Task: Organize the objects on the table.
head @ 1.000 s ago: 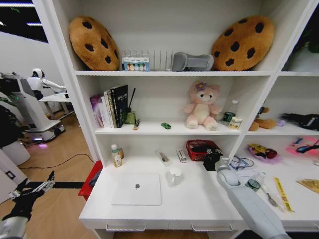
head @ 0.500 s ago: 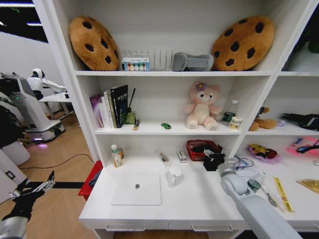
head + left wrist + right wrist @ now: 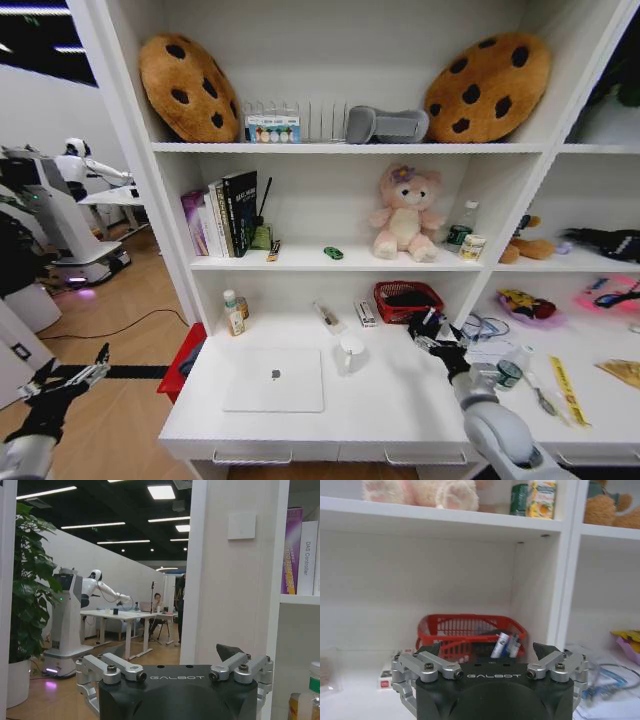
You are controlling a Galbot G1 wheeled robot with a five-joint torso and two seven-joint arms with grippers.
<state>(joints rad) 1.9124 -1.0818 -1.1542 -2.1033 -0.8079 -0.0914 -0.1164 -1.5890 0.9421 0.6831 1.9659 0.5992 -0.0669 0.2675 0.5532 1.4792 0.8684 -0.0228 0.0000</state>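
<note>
A thin silver laptop (image 3: 273,380) with a dark logo lies shut on the white table (image 3: 400,400), front left. The small green object (image 3: 333,253) rests on the shelf above. My right gripper (image 3: 425,325) hovers over the table just in front of a red basket (image 3: 408,298). In the right wrist view the right gripper (image 3: 489,652) is open and holds nothing, facing the basket (image 3: 465,630). My left gripper (image 3: 72,377) hangs open beside the table's left end, high over the floor. The left wrist view shows this gripper (image 3: 170,655) pointing past the shelf's side wall.
A white mug (image 3: 350,352) stands right of the laptop. A small bottle (image 3: 233,315) and small boxes (image 3: 365,314) sit at the back of the table. Cables and a bottle (image 3: 510,372) clutter the right side. Books (image 3: 225,215) and a pink plush toy (image 3: 405,213) fill the shelf above.
My right forearm has dropped lower and drawn back toward the frame's bottom, while its gripper stays in front of the red basket. The left arm has not moved.
</note>
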